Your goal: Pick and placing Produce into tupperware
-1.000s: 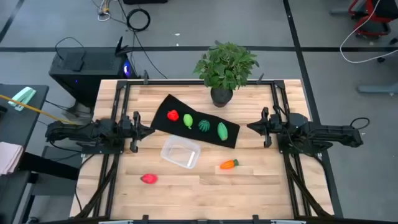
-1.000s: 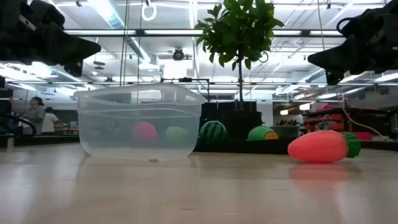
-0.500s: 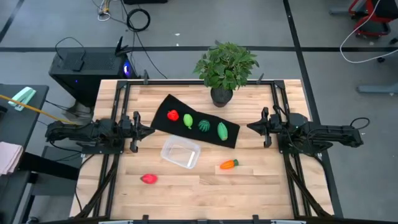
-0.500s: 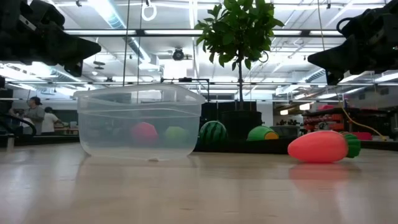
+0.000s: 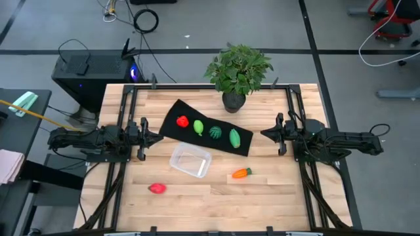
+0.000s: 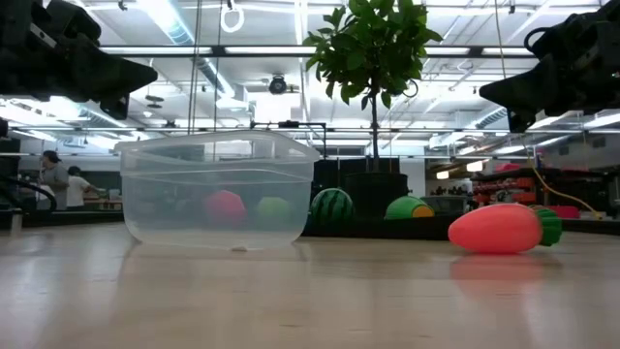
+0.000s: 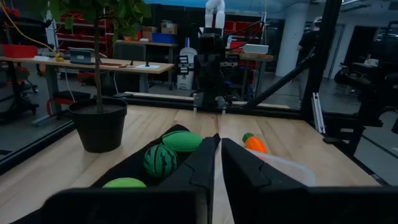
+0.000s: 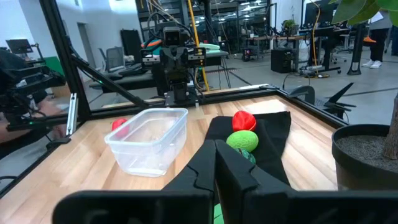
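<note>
The clear tupperware point(image 5: 191, 162) point(image 6: 218, 194) stands near the table's middle with nothing in it. On the black mat point(image 5: 177, 109) lie a red piece point(image 5: 182, 121), a light green one point(image 5: 198, 127), the dark striped one point(image 5: 215, 132) and a green one point(image 5: 235, 137). The orange carrot point(image 5: 241, 173) point(image 6: 499, 228) lies on the wood to the right of the container. A second red piece point(image 5: 157, 188) lies near the front left. My left gripper point(image 5: 159, 137) point(image 7: 217, 138) hovers shut at the left. My right gripper point(image 5: 262, 134) point(image 8: 216, 144) hovers shut at the right.
A leafy potted plant point(image 5: 237, 72) stands at the table's far edge, just behind the mat. Dark frame rails point(image 5: 125, 98) run along the left, right and far sides. Bare wood point(image 5: 210, 203) spreads toward the near edge.
</note>
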Robot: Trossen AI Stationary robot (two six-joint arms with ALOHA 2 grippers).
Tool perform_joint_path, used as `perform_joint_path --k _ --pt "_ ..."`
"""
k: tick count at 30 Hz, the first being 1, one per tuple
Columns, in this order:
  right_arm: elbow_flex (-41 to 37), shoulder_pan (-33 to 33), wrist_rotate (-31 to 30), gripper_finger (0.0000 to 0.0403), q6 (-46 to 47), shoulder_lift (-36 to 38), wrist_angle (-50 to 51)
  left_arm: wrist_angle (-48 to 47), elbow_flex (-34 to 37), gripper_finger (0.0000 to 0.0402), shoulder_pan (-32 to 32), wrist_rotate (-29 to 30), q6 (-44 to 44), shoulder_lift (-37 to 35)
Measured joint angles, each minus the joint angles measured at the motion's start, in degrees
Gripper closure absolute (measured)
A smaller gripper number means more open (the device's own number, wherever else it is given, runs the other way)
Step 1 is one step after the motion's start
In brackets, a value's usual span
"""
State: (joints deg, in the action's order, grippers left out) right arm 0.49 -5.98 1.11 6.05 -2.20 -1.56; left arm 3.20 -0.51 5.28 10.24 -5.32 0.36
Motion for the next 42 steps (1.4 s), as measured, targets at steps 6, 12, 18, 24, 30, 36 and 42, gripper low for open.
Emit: perform_joint_path --k 6,12,18,24,30,36,42 --pt "0.0 0.0 0.0 0.0391 0.0 0.0 0.0 0.0 0.0 0.0364 0.0 0.0 0.0 0.0" --pt "0.0 0.0 0.0 0.0391 0.0 0.0 0.0 0.0 0.0 0.0372 0.0 0.0 0.0 0.0" --pt "0.0 0.0 0.0 0.0391 0.0 0.0 0.0 0.0 0.0 0.037 0.0 0.0 0.0 0.0" --pt "0.0 0.0 0.0 0.0391 0.0 0.0 0.0 0.0 0.0 0.0362 0.0 0.0 0.0 0.0" --pt "0.0 0.0 0.0 0.0391 0.0 0.0 0.0 0.0 0.0 0.0366 0.0 0.0 0.0 0.0" --pt "0.0 0.0 0.0 0.0391 0.0 0.0 0.0 0.0 0.0 0.0374 0.0 0.0 0.0 0.0" --pt "0.0 0.0 0.0 0.0391 0.0 0.0 0.0 0.0 0.0 0.0368 0.0 0.0 0.0 0.0"
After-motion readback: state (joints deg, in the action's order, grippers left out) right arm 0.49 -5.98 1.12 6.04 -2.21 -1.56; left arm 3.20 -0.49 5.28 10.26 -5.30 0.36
